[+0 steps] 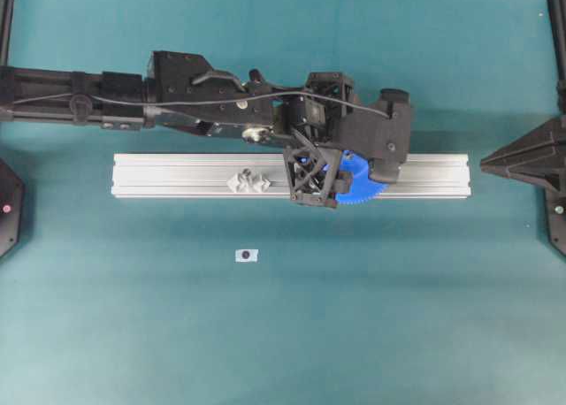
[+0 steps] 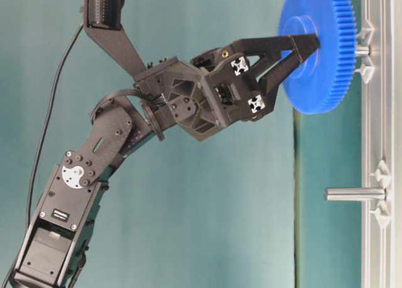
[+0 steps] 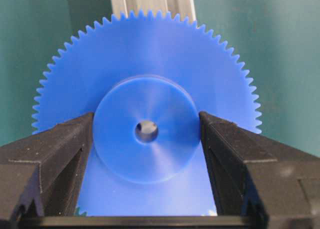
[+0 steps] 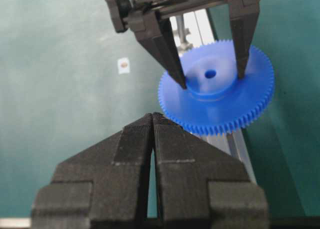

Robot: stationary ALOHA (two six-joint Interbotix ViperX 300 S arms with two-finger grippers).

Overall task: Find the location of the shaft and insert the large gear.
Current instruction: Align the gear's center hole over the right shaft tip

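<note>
One large gear (image 2: 317,46), blue, gripped by its raised hub in the left gripper (image 3: 146,134), held over the aluminium rail (image 1: 177,175) at the shaft (image 2: 362,49). Two pins on the rail; the twin pin (image 2: 355,193) is bare. One white tag (image 1: 246,255) on the mat, no readable writing. Right gripper (image 4: 152,120) clenched, holding nothing.
</note>
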